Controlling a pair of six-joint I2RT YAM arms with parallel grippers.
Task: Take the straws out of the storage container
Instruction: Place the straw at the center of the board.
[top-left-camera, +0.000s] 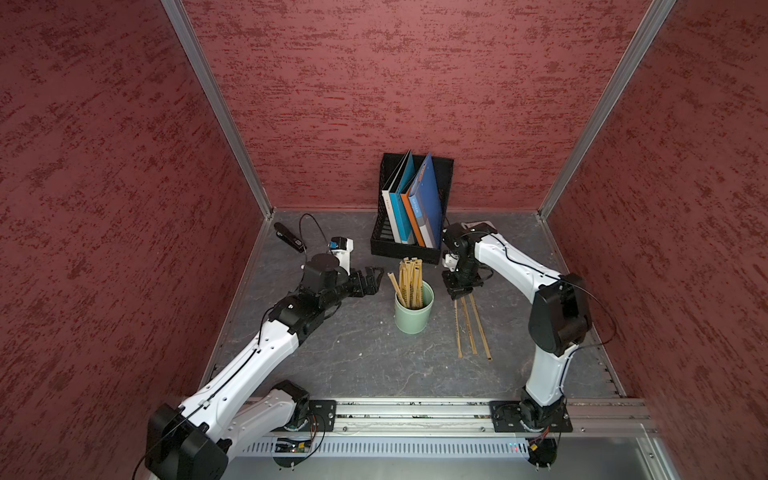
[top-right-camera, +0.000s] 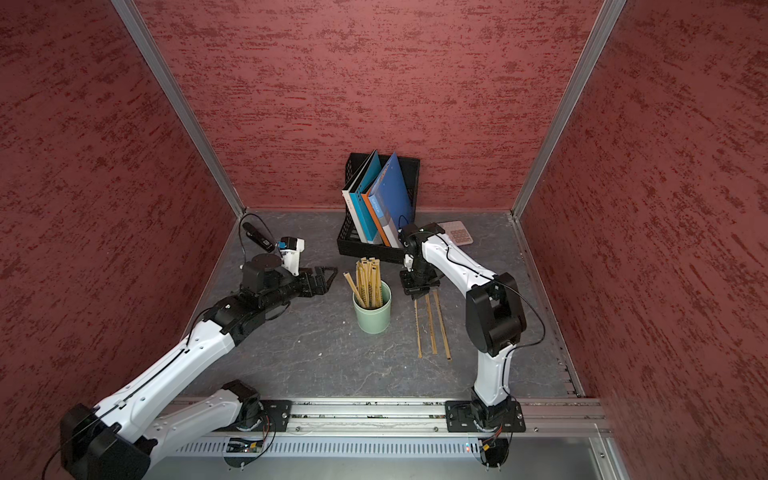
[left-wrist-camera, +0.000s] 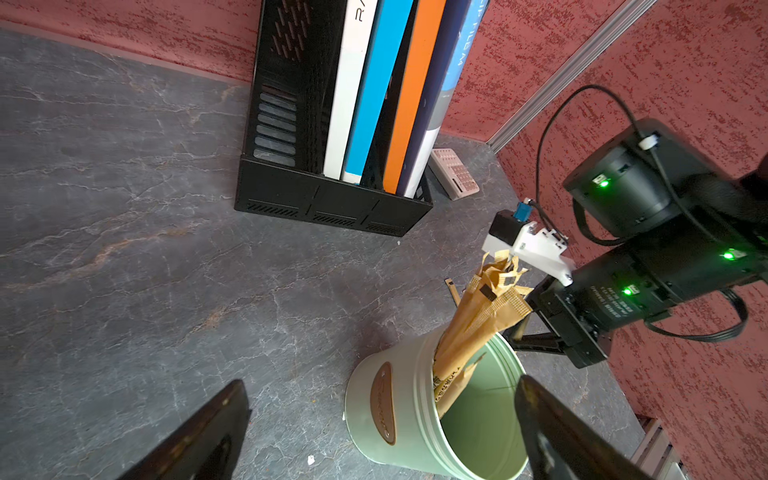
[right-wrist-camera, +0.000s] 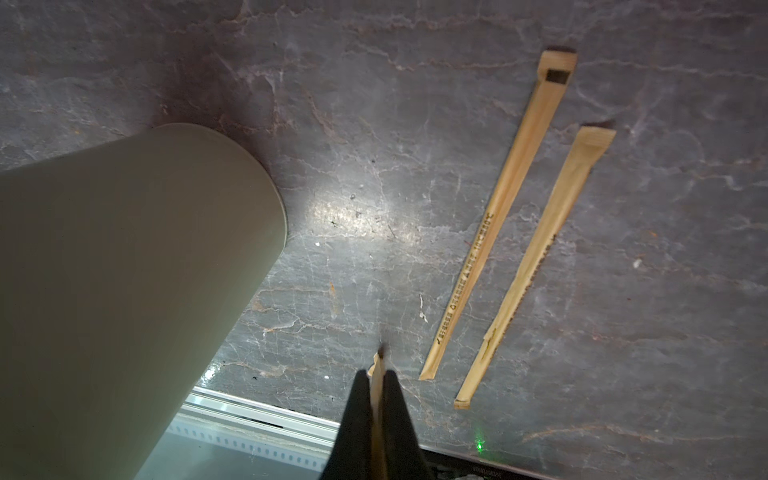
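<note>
Pinches one straw (right-wrist-camera: 376, 365) in the clenched right hand (right-wrist-camera: 376, 374) over the counter (top-left-camera: 353, 353), two straws (right-wrist-camera: 486, 232) flat just beside it, remaining straws (top-left-camera: 409, 278) standing in the storage container (top-left-camera: 413, 322) between it and the released, empty left hand (top-left-camera: 376, 280).

Soft light is filling the scene; glare is shining on the grey marbled tabletop (right-wrist-camera: 357, 216) just ahead of the right gripper (right-wrist-camera: 377, 376).
</note>
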